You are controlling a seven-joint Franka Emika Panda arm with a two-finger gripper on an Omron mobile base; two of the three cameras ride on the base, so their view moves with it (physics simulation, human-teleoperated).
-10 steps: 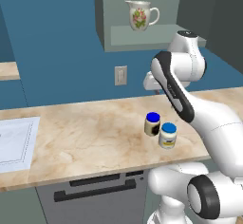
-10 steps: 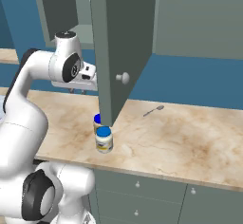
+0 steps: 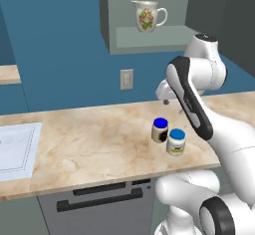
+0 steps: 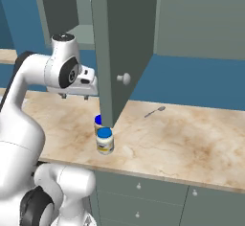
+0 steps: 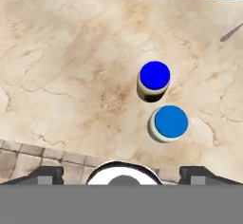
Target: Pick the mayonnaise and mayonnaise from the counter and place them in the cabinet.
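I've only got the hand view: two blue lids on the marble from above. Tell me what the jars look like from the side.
Observer: The pale-lidded jar is white with a yellow-dark label; the deep blue-lidded jar is cream and dark.
Operator: Report what's in the cabinet.
Observer: A white floral pitcher stands on the cabinet shelf.
Operator: Give me the door's state.
Observer: It is swung open; in the right base view the cabinet door hangs in front of the deep blue-lidded jar.
Operator: Say what else is on the counter.
Observer: A white sheet with a dotted border lies at the counter's left end.
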